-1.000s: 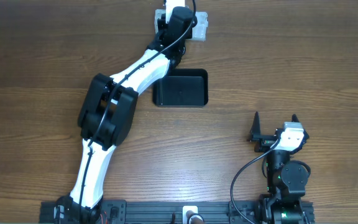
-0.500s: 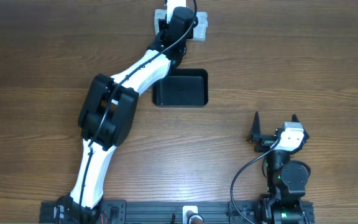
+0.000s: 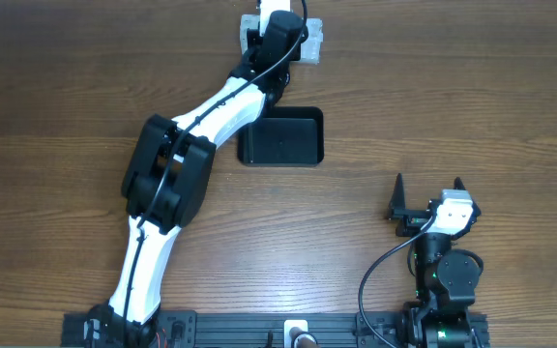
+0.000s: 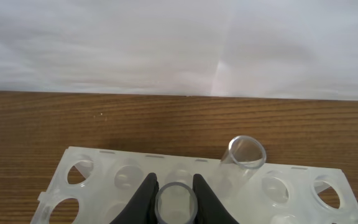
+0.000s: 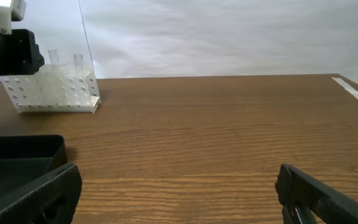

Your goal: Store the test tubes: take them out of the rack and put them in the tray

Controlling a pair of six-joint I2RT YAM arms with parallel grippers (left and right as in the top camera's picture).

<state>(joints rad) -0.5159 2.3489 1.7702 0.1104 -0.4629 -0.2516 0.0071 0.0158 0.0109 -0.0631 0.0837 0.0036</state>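
Your left gripper (image 4: 174, 183) has its fingers pinching a test tube (image 4: 176, 208) at its mouth in the far rack (image 4: 104, 158), to lift it straight out; the tray (image 3: 280, 160) waits just nearer. On your right gripper (image 3: 428, 184) the fingers gape wide, empty.

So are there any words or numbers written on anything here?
None that can be read.
The rack, the held tube, the leaning tube, the tray and the table carry no print.
A small white patch between the arm bases is too small to tell.

wooden table (image 3: 472, 87), white wall (image 4: 166, 43)
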